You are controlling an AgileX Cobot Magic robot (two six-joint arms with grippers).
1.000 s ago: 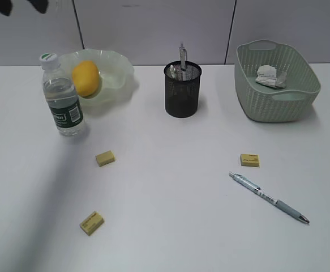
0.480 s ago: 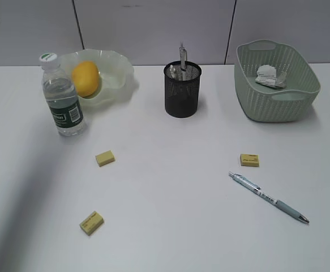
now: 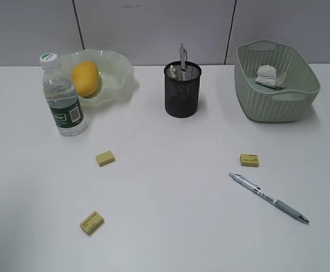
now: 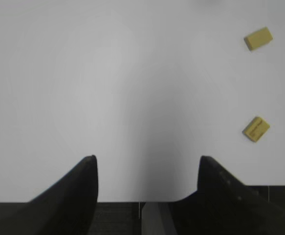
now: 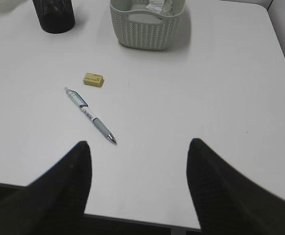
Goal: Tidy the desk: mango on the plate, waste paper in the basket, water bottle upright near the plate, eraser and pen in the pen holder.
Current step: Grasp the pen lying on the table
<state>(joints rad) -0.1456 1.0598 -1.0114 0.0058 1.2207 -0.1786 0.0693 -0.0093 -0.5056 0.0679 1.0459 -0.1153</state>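
The mango [image 3: 86, 78] lies in the wavy pale-green plate [image 3: 119, 68], and the water bottle [image 3: 63, 96] stands upright just left of it. Waste paper [image 3: 271, 76] sits inside the basket [image 3: 275, 107]. The black mesh pen holder [image 3: 182, 93] has a pen standing in it. Loose on the desk [image 3: 170, 170] are three yellow erasers [image 3: 105, 158] [image 3: 91, 222] [image 3: 249, 160] and a pen [image 3: 268, 198]. My left gripper [image 4: 147, 159] is open over bare desk near the front edge, with two erasers [image 4: 256, 129] to its right. My right gripper [image 5: 140, 143] is open, with the pen [image 5: 90, 115] up and to its left.
The desk's front edge runs just under both grippers in the wrist views. A grey panelled wall [image 3: 153, 28] backs the desk. The basket [image 5: 149, 22] and pen holder [image 5: 54, 14] stand along the far side.
The dark arm part at the top left of the exterior view has moved out of frame, and its shadow on the left of the desk has faded. The objects have not moved.
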